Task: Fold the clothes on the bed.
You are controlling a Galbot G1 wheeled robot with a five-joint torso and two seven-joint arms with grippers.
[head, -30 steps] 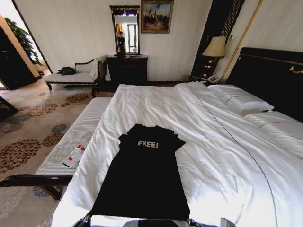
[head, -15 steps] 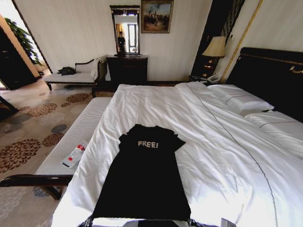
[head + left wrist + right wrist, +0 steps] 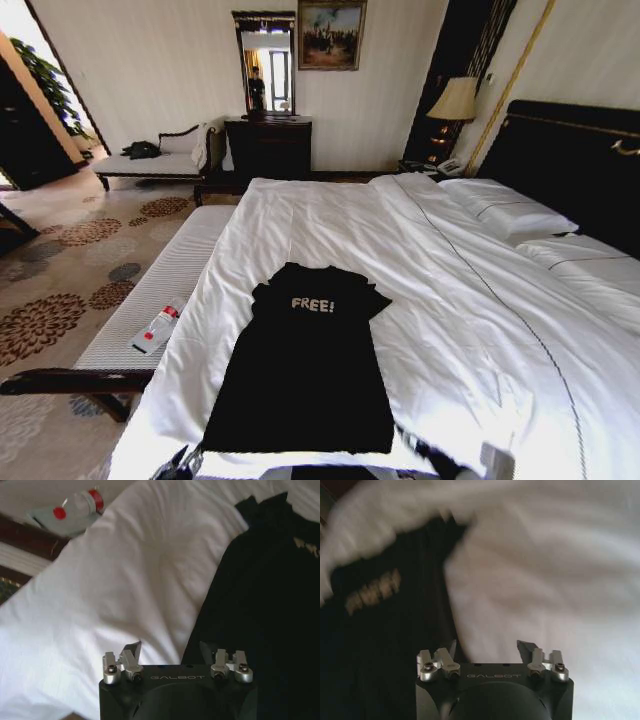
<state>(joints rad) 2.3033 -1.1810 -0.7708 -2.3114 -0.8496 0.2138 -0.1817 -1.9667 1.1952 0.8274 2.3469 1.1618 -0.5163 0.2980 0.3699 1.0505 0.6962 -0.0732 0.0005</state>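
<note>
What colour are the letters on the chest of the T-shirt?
White, on the black T-shirt. The lettering shows best in the head view.

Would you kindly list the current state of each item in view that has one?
T-shirt: spread flat, unfolded, lettering up.
Bed: made, duvet rumpled.
Left gripper: open, over the shirt's edge.
Right gripper: open, over the shirt's other edge.
Lamp: off.
Bottle: lying on the bench.

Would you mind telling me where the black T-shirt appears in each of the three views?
Head view: the black T-shirt lies flat, lower centre, on the bed.
Left wrist view: it runs down the right side.
Right wrist view: it covers the left side.
Shared landmark: its pale chest lettering.
</note>
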